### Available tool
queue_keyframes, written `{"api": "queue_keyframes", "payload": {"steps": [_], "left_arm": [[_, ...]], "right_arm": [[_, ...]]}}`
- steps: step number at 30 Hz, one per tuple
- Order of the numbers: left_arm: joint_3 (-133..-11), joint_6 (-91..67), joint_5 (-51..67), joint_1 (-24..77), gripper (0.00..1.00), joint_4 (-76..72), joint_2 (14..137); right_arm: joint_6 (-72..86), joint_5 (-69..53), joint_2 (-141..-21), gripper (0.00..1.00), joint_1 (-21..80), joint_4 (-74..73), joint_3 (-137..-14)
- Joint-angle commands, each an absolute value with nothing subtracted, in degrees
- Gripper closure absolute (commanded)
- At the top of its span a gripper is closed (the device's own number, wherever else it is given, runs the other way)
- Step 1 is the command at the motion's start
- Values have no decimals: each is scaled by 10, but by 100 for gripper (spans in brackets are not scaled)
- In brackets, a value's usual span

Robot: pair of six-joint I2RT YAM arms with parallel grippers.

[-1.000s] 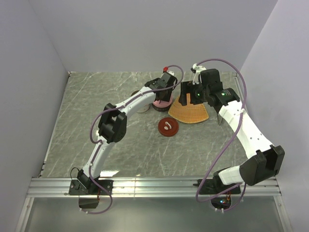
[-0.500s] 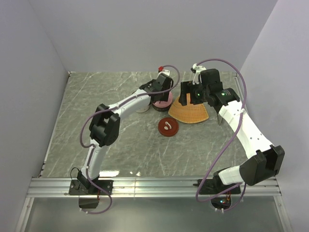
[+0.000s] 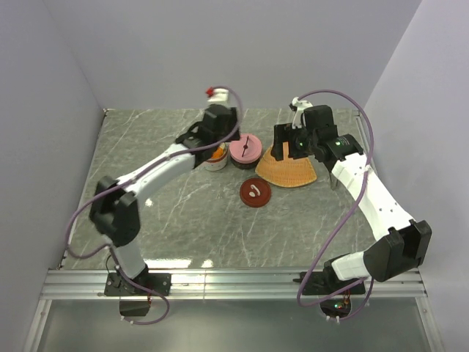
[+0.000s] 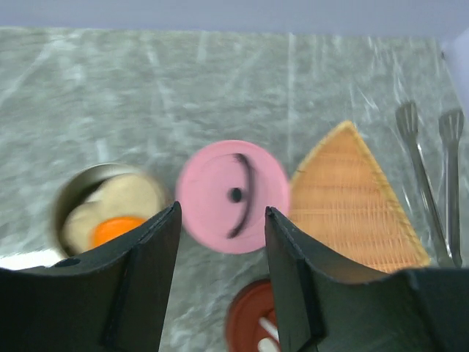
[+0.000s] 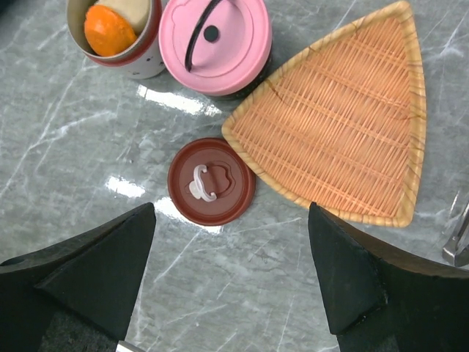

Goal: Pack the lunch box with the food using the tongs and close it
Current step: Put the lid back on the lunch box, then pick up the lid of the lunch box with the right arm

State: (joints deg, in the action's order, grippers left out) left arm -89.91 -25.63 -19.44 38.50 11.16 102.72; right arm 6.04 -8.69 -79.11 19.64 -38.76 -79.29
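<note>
The lunch box stands in two round parts: an open white pot (image 5: 139, 44) and a pot under a pink lid (image 5: 215, 40). The open pot holds food, an orange ball (image 5: 108, 31) and cream balls (image 4: 128, 202). The tongs (image 4: 419, 172) lie flat on the table to the right of the tray, their joined end also at the right wrist view's edge (image 5: 458, 235). My left gripper (image 4: 222, 213) hangs open and empty above the two pots (image 3: 207, 139). My right gripper (image 5: 231, 213) is wide open and empty, high over the brown lid and the tray's corner (image 3: 286, 143).
A triangular orange woven tray (image 5: 344, 125) lies bare beside the pink lid (image 3: 287, 169). A loose brown lid (image 5: 211, 181) with a white handle lies on the marble table in front of the pots (image 3: 256, 193). Walls close off the back and both sides.
My left arm has swung up and to the left, from over the pink lid to above the open pot. The right arm has not moved.
</note>
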Motion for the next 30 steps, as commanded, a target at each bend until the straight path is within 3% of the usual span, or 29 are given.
{"api": "queue_keyframes", "payload": {"steps": [1,9,14,15,19,30], "left_arm": [[-810,-306,-178,323,44,41,907],[-632,-301,-203,224,41,83,718],[-550,-329,-213,214,32,104,636],[-542,-335,-216,214,31,108,621],[-524,-350,-227,211,12,133,593],[-541,-345,-216,196,4,192,577]], "right_arm": [[48,-88,-778,9,200,-363,-774],[37,-102,-774,9,211,-348,-715],[37,-103,-794,12,246,-332,-672],[40,-105,-798,13,251,-330,-668],[35,-105,-825,18,280,-315,-646],[58,-94,-911,40,325,-249,-631]]}}
